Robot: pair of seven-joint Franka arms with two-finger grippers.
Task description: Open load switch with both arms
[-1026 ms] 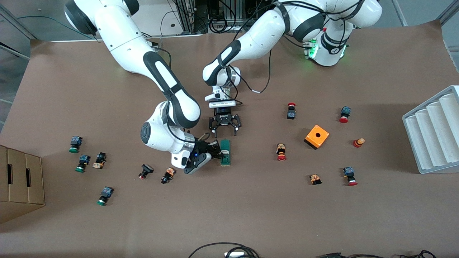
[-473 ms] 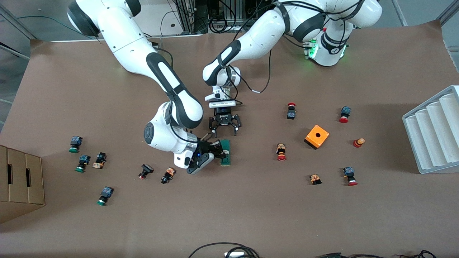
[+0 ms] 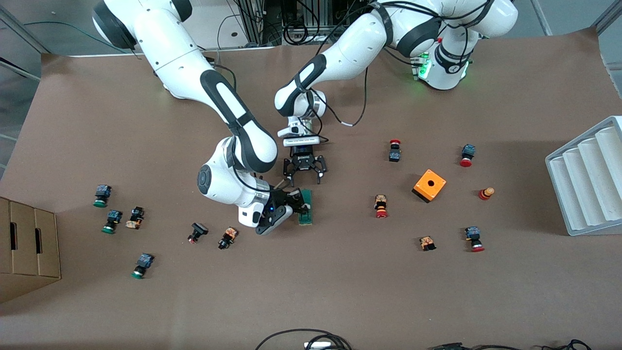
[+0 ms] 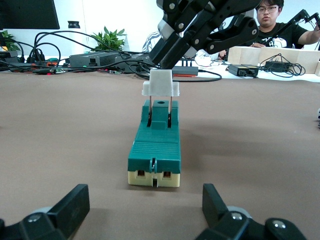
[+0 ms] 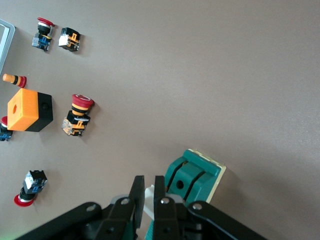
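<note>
The load switch (image 3: 306,217) is a narrow dark-green block on a cream base, lying flat mid-table. Its white lever (image 4: 161,83) stands up at one end. My right gripper (image 3: 300,206) comes in from the right arm's end and is shut on that lever (image 5: 149,196), one black finger on each side. My left gripper (image 3: 305,181) stands open just off the switch's end toward the robots' bases. In the left wrist view its fingers (image 4: 70,209) straddle bare table in line with the switch (image 4: 155,148), without touching it.
An orange box (image 3: 429,185) and red-capped push buttons (image 3: 381,206) lie toward the left arm's end, near a white ribbed tray (image 3: 585,177). Green-capped buttons (image 3: 112,221) and a cardboard box (image 3: 26,243) sit toward the right arm's end. Two small buttons (image 3: 227,237) lie beside the right gripper.
The right arm's wrist and forearm have shifted slightly toward the switch while its gripper stays closed on the lever. The left gripper and the switch body have not moved.
</note>
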